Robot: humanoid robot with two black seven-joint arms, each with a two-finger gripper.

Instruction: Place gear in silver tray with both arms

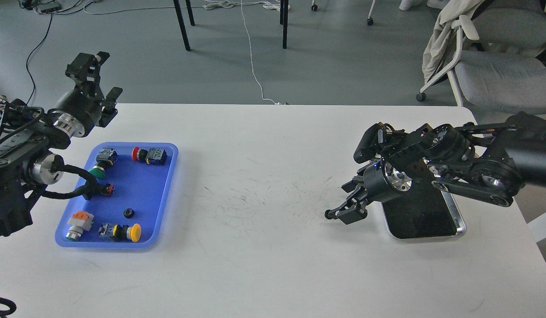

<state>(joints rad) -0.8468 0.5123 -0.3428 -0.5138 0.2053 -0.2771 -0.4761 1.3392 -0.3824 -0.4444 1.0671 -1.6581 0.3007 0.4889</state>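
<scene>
Counter front (273, 282): bare white surface nearest the camera, forward of the silver tray; open room for either arm to sweep.
Blue tray (162, 194): far to the left of the silver tray, close to the counter's left edge. It holds push-button switches with red, green and yellow caps, plus one small black gear-like part (129, 213) lying loose near its centre.
Silver tray (459, 221): rests flat near the counter's right edge, dark bottom up and apparently empty where visible. Its far half is hidden under the right arm.
Gear (328, 214): small dark toothed disc at the tip of the right jaws, just left of the silver tray. Whether it touches the counter cannot be told.
Right gripper (339, 212): jaws open at the gear, pointing left and away from the silver tray. Judgement: the gear is outside the rim, so it must travel right and clear the raised edge before release.
Scuffed zone (264, 194): dark marks on the counter between the blue tray and the silver tray; nothing stands there, leaving a wide lane.
Left gripper (95, 84): raised beyond the blue tray's far left corner, well apart from the silver tray; jaws spread apart, holding nothing. Judgement: parked clear so the right arm works unobstructed.
Far edge: chair legs and cables on the floor beyond the counter.
</scene>
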